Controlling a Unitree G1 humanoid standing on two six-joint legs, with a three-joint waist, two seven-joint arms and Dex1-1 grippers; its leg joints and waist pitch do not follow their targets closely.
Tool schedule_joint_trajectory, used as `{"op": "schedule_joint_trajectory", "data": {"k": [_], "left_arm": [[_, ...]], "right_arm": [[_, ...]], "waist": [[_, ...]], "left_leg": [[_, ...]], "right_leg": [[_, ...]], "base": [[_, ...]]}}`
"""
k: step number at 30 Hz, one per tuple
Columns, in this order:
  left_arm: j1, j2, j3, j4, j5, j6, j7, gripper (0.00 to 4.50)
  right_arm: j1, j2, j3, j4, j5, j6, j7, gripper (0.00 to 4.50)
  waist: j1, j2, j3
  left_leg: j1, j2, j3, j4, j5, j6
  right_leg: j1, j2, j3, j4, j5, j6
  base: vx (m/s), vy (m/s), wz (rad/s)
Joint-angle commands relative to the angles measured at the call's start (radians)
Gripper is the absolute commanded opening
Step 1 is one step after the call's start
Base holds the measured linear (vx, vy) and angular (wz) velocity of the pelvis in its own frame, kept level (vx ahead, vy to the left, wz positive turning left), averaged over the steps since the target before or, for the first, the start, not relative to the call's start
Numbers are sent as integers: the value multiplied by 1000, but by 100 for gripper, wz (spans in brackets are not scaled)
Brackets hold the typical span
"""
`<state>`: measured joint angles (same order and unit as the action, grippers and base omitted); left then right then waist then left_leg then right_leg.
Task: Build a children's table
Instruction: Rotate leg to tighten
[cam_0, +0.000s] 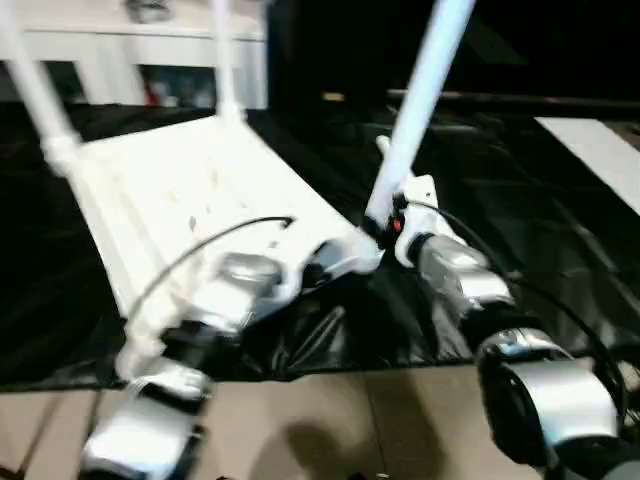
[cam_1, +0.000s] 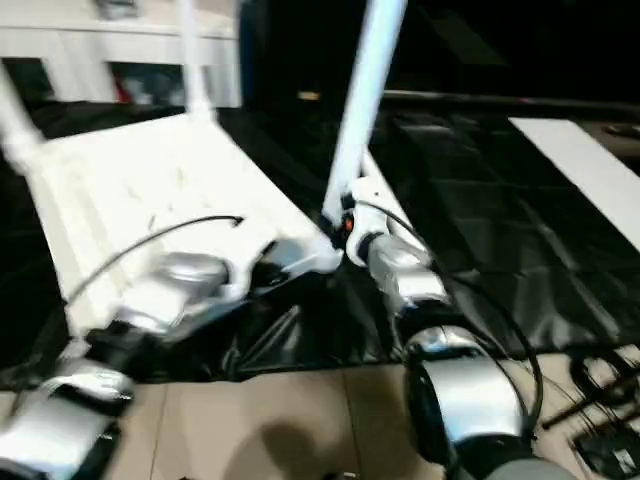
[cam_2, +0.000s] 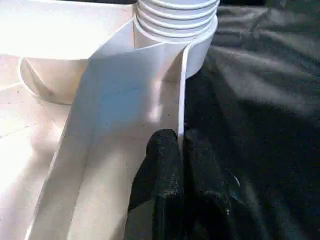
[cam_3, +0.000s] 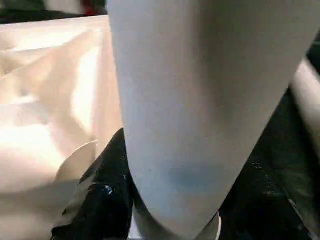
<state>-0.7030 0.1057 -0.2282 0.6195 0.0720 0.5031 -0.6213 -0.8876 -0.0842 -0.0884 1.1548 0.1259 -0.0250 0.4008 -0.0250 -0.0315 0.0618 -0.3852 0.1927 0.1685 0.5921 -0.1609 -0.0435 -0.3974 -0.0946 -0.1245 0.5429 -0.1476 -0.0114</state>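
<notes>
A: Where is the children's table (cam_0: 190, 190)?

B: It lies upside down on a black sheet (cam_0: 520, 230) spread over a larger table, ribbed underside up. Two white legs stand in its far corners, one at the far left (cam_0: 35, 90) and one further right (cam_0: 225, 60). A third leg (cam_0: 415, 110) rises at the near right corner and tilts away to the right.

A: What is the left hand (cam_2: 181, 145) doing?

B: It is clenched on the thin upright rim of the tabletop, at the near edge just beside that corner. In the left wrist view its black fingers (cam_2: 160, 170) pinch the white wall from both sides, close below the threaded socket (cam_2: 175, 20).

A: And the right hand (cam_0: 385, 228)?

B: It grasps the third leg low down, near where the leg meets the corner socket. In the right wrist view the leg's pale shaft sits between the jaws, with one black finger (cam_3: 102, 200) pressed to its side.

A: Anything behind?

B: A white cabinet (cam_0: 130, 60) stands beyond the sheet's far edge.
</notes>
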Motion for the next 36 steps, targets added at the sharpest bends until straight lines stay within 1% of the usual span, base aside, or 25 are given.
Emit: {"op": "schedule_joint_trajectory", "data": {"k": [1,2,3,4,5,8,12,13,15,16,17,18,19,22,23,24,28,29,30,31,32,33,34,35,36], "left_arm": [[-62,-29,40,-92,-25,-31,47,0],[-62,-31,37,-91,-21,-34,53,0],[-61,-32,36,-91,-20,-35,56,0],[-60,-33,34,-92,-19,-33,57,0],[-58,-30,29,-96,-17,-32,51,0],[-57,-26,30,-97,-11,-31,57,0],[-60,-22,31,-96,-13,-30,59,0],[-60,-21,30,-96,-14,-31,59,0],[-58,-15,26,-102,-17,-31,50,0],[-58,-15,26,-102,-17,-31,50,0],[-54,-9,23,-107,-18,-37,40,0],[-52,-6,20,-109,-18,-39,33,0],[-50,-2,17,-113,-19,-44,23,0],[-45,4,13,-123,-24,-43,8,0],[-42,9,9,-130,-25,-43,-4,0],[-40,12,6,-134,-27,-43,-14,0],[-28,31,-6,-153,-31,-53,-48,0],[-26,35,-9,-157,-32,-53,-56,0],[-20,44,-16,-165,-34,-58,-77,0],[-18,48,-19,-168,-35,-62,-86,0],[-15,55,-23,-172,-36,-67,-100,0],[-12,63,-26,-174,-38,-72,-114,0],[-11,65,-26,-174,-39,-73,-118,0],[-6,79,-33,-176,-39,-87,-145,0],[-3,89,-37,-177,-40,-97,-164,0]], "right_arm": [[47,56,18,94,-1,82,1,187],[44,62,22,97,-10,79,-5,187],[42,65,23,99,-15,78,-8,187],[41,68,24,100,-19,77,-11,187],[40,70,30,101,-27,75,-10,187],[30,74,42,117,-56,81,-44,187],[26,78,29,118,-47,70,-28,187],[24,79,26,118,-45,69,-20,222],[15,81,12,117,-39,70,-5,257],[15,81,12,117,-39,70,-5,257],[7,82,4,115,-38,68,8,265],[3,82,1,113,-38,67,17,275],[0,81,1,112,-38,64,24,294],[-8,78,0,110,-37,61,49,321],[-10,76,1,108,-38,59,59,321],[-12,74,2,107,-38,57,66,339],[-23,61,5,103,-52,40,100,375],[-24,57,7,101,-54,38,107,381],[-24,48,15,95,-62,30,124,381],[-24,44,19,92,-66,27,128,388],[-24,36,24,88,-71,23,137,399],[-24,27,25,84,-71,25,153,418],[-23,25,26,83,-71,26,158,418],[-21,11,35,76,-79,23,183,418],[-18,1,42,71,-84,23,205,418]], "waist": [[-13,14,-59],[-12,15,-60],[-10,14,-59],[-9,15,-59],[-8,17,-57],[-11,19,-55],[-12,21,-54],[-12,21,-54],[-12,20,-54],[-12,20,-54],[-13,20,-54],[-13,20,-56],[-13,19,-56],[-12,21,-56],[-12,21,-55],[-11,21,-55],[-11,26,-56],[-12,26,-57],[-12,25,-58],[-11,25,-58],[-9,25,-60],[-5,29,-61],[-3,27,-62],[1,29,-63],[7,27,-67]], "left_leg": [[33,39,-36,-83,-627,-40],[34,38,-36,-82,-622,-39],[40,36,-33,-78,-615,-36],[42,35,-32,-76,-610,-35],[42,35,-32,-76,-609,-32],[42,37,-34,-80,-625,-38],[50,36,-33,-79,-653,-39],[49,36,-33,-79,-653,-38],[47,37,-33,-80,-650,-38],[47,37,-33,-80,-650,-38],[43,38,-35,-82,-648,-38],[42,38,-34,-83,-644,-37],[36,38,-34,-84,-627,-34],[36,38,-30,-83,-607,-29],[37,37,-29,-82,-600,-26],[37,37,-28,-82,-595,-25],[35,41,-26,-86,-579,-27],[32,41,-26,-86,-578,-26],[29,42,-26,-87,-565,-25],[28,41,-25,-87,-558,-22],[29,42,-23,-85,-538,-19],[29,41,-20,-84,-516,-15],[28,41,-18,-83,-506,-12],[26,41,-15,-83,-480,-7],[20,41,-12,-82,-440,0]], "right_leg": [[27,-65,18,-92,-603,-86],[25,-67,20,-92,-606,-86],[17,-68,22,-95,-614,-92],[15,-69,23,-96,-616,-95],[14,-68,23,-97,-617,-96],[13,-65,22,-94,-601,-99],[8,-63,20,-98,-607,-93],[8,-63,20,-98,-607,-92],[9,-64,22,-97,-603,-93],[9,-64,22,-97,-603,-93],[12,-66,23,-94,-596,-96],[14,-66,24,-92,-591,-99],[17,-67,27,-88,-577,-108],[15,-69,33,-86,-561,-124],[13,-69,34,-86,-559,-131],[14,-69,35,-86,-557,-134],[16,-67,41,-77,-508,-158],[18,-67,41,-75,-499,-162],[21,-68,43,-72,-488,-168],[21,-68,44,-72,-486,-170],[21,-70,47,-70,-469,-180],[21,-69,51,-67,-447,-191],[21,-67,51,-67,-437,-195],[24,-67,54,-62,-411,-204],[29,-68,57,-56,-378,-212]], "base": [[0,0,0],[0,0,0],[0,0,0],[0,0,0],[0,0,0],[0,0,0],[0,0,0],[0,0,0],[0,0,0],[0,0,0],[0,0,0],[0,0,0],[0,0,0],[0,0,0],[0,0,0],[0,0,0],[0,0,0],[0,0,0],[0,0,0],[0,0,0],[0,0,0],[0,0,0],[0,0,0],[0,0,0],[0,0,0]]}}
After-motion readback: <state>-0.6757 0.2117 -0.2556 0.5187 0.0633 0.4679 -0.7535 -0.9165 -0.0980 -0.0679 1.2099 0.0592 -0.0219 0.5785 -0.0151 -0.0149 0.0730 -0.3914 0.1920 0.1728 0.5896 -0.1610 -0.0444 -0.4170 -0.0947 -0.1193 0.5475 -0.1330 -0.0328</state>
